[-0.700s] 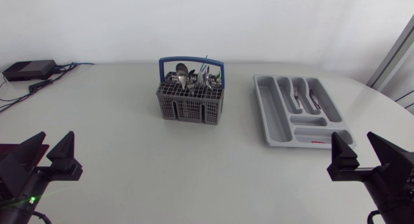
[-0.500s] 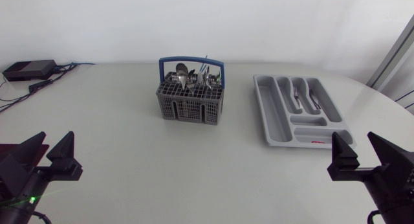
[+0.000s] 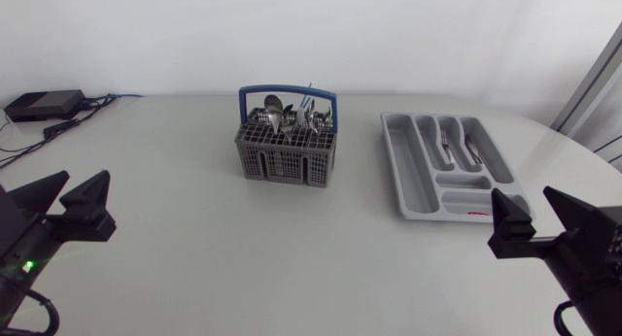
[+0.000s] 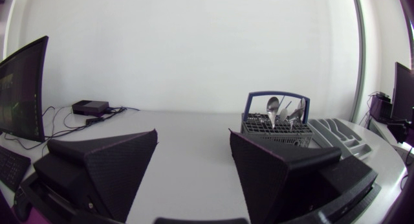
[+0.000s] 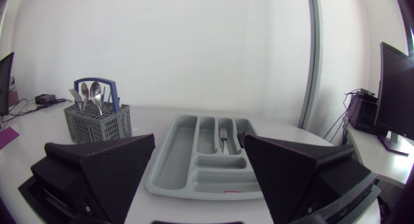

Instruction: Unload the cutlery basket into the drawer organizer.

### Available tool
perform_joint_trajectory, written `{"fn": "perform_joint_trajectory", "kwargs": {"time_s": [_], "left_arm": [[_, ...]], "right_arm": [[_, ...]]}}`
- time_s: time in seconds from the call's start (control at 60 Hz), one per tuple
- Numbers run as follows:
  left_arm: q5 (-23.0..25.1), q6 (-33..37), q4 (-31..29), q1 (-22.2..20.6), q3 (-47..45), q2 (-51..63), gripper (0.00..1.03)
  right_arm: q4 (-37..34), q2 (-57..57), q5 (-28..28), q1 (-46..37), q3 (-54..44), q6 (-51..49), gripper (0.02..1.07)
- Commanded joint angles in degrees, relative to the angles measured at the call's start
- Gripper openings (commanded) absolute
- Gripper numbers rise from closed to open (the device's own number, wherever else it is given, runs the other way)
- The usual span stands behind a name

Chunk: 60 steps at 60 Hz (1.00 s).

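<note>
**Both claws wide open and empty; cutlery in the basket**

Nearest the robot, the left gripper [image 3: 86, 181] hovered at about 8 o'clock above the table and the right gripper [image 3: 522, 195] at about 4 o'clock. On each, the two wedge fingers were spread far apart with nothing between them. The wrist views showed the same gape on the left gripper [image 4: 193, 136] and the right gripper [image 5: 199, 141]. Most of each arm was cut off by the head view's edge.

Farther out, at about 2 o'clock, lay the grey drawer organizer [image 3: 409, 181], well apart from both claws. It lay straight ahead of the right gripper at 12 o'clock [image 5: 169, 160]. One fork [image 3: 446, 136] lay in a long compartment, with a second piece beside it too small to identify. A small red mark [image 3: 475, 215] on the organizer's near rim was too small to read.

At roughly 12 o'clock stood the grey cutlery basket [image 3: 287, 159] with its blue handle [image 3: 288, 87], upright. From the left gripper it lay at about 1 o'clock [image 4: 277, 129]. Spoon bowls [image 3: 273, 110] rose above its rim. The lower ends of all pieces were hidden by the mesh walls, and the rest of the bundle was hard to sort.

Farthest, at 10 o'clock, sat a black box [image 3: 43, 105] with cables.
</note>
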Motion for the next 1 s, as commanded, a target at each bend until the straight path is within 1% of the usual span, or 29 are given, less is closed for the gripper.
{"fn": "perform_joint_trajectory", "kwargs": {"time_s": [0.0,0.05,0.083,0.1,0.133,0.15,0.2,0.283,0.35,0.4,0.417,0.433,0.45,0.483,0.5,0.617,0.633,0.733,0.75,0.767,0.783,0.817,0.867,0.883,0.917,0.95,0.967,0.983], "left_arm": [[-0.2,-1.6,-0.1,-2.1,5.5,7.6,0.94],[-0.2,-1.5,-1.2,-3.5,8.9,12.0,0.94],[-0.2,-1.6,-1.2,-3.5,9.1,12.3,0.94],[-0.3,-1.8,-1.9,-4.7,11.6,16.0,0.91],[-0.4,-1.6,-2.5,-5.4,12.8,17.7,0.91],[-0.4,-1.8,-3.8,-5.8,14.8,20.2,0.91],[-0.3,-1.9,-6.0,-6.6,19.1,26.2,0.91],[-0.3,-2.0,-7.2,-7.4,22.8,32.1,0.91],[-0.3,-1.6,-9.7,-7.8,26.9,36.8,0.91],[0.0,-1.5,-12.8,-7.9,30.3,40.3,0.9],[2.3,-1.2,-14.7,-7.9,32.8,43.1,0.86],[4.3,-1.2,-16.1,-7.3,34.1,44.7,0.84],[5.3,-1.2,-16.7,-7.1,34.7,45.4,0.84],[9.3,-1.2,-19.0,-5.3,37.3,48.9,0.83],[9.8,-1.2,-19.4,-5.0,37.9,49.8,0.83],[9.9,2.3,-20.3,-4.9,42.8,57.0,0.83],[9.9,4.0,-20.4,-5.0,43.8,58.3,0.83],[9.9,8.0,-21.7,-5.1,45.8,60.2,0.84],[10.0,8.7,-22.0,-5.3,46.0,60.3,0.86],[10.0,10.2,-22.8,-5.8,46.3,60.7,0.9],[10.1,11.1,-23.2,-6.0,46.4,60.8,0.92],[11.4,13.3,-23.1,-6.0,46.3,60.9,0.93],[13.5,14.4,-22.4,-6.0,46.1,61.3,0.92],[14.7,14.9,-21.8,-6.0,45.9,61.4,0.92],[15.4,15.3,-21.3,-6.0,45.8,61.6,0.92],[16.4,15.5,-20.4,-6.0,45.7,62.0,0.92],[17.2,15.8,-19.4,-6.1,45.9,62.4,0.92],[17.3,16.1,-19.1,-6.1,45.9,62.7,0.92]], "right_arm": [[2.8,7.5,0.4,1.2,4.5,0.4,1.02],[3.8,11.3,0.5,1.8,6.4,0.8,1.02],[4.1,12.5,0.5,2.1,7.1,1.3,1.02],[4.6,14.7,0.9,2.6,8.5,2.0,1.02],[5.0,17.6,1.1,3.3,10.0,2.5,1.02],[5.1,18.7,1.1,3.6,10.6,2.7,1.02],[5.3,24.8,1.2,6.0,13.6,3.4,1.02],[5.9,32.1,1.2,8.7,16.8,3.4,1.02],[4.1,37.2,1.6,10.3,20.6,3.0,1.02],[3.1,40.5,0.5,11.7,22.9,2.7,1.02],[2.7,41.4,0.5,12.0,23.6,2.6,1.02],[2.0,42.7,0.5,12.4,24.5,2.4,1.02],[1.5,43.7,0.5,12.6,25.3,1.9,1.02],[0.7,46.4,0.5,13.4,26.9,1.3,1.02],[0.5,47.3,0.5,13.7,27.4,1.3,1.02],[-2.8,58.1,0.0,16.5,33.9,-0.8,1.02],[-3.4,59.7,-0.1,16.9,34.7,-1.5,1.02],[-4.4,65.7,-1.2,18.0,39.4,-8.3,1.02],[-5.0,66.7,-1.7,18.0,40.4,-8.9,1.02],[-5.6,67.6,-2.0,18.0,41.3,-9.1,1.02],[-6.5,68.5,-2.1,18.0,42.5,-9.3,1.02],[-8.9,70.6,-2.2,18.2,45.1,-11.1,1.02],[-11.3,73.0,-2.1,18.8,47.9,-13.1,1.02],[-12.0,73.8,-2.1,18.8,48.9,-13.6,1.02],[-12.3,76.0,-2.3,19.0,51.0,-13.9,1.02],[-12.3,77.2,-3.0,19.0,52.0,-14.1,1.01],[-12.2,79.6,-5.2,19.0,54.2,-14.5,0.99],[-12.2,80.2,-5.9,19.0,55.0,-14.4,0.99]]}}
